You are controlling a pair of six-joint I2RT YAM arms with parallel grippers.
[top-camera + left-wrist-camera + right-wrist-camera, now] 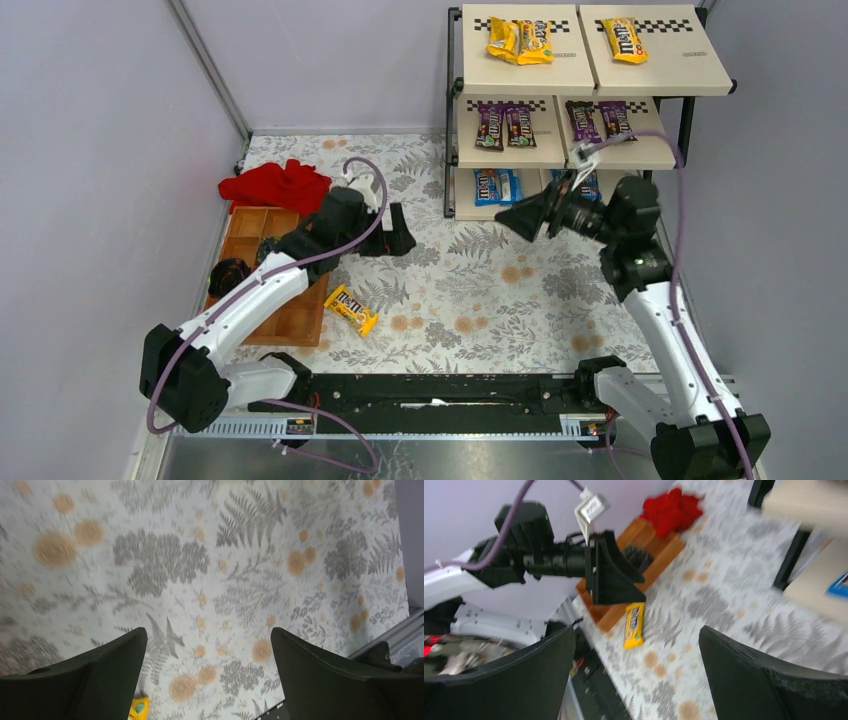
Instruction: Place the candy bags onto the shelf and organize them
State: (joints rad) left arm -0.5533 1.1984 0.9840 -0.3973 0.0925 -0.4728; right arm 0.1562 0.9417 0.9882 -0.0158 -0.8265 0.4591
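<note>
Left gripper [399,232] spread wide, empty, hovering over the floral cloth [480,290]. Right gripper [522,217] likewise spread, nothing between its fingers, in front of the shelf's [530,78] lower tiers. One yellow bag [350,309] lies loose on the cloth, just beside the tray [292,322]. On the shelf: yellow bags [520,42] top, purple-brown bags [503,126] middle, blue bags [497,186] bottom.

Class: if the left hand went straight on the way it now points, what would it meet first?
Probably the flowered tablecloth. The left hand is open, and cloth fills the gap ahead of its fingertips. Depth is hard to judge.
</note>
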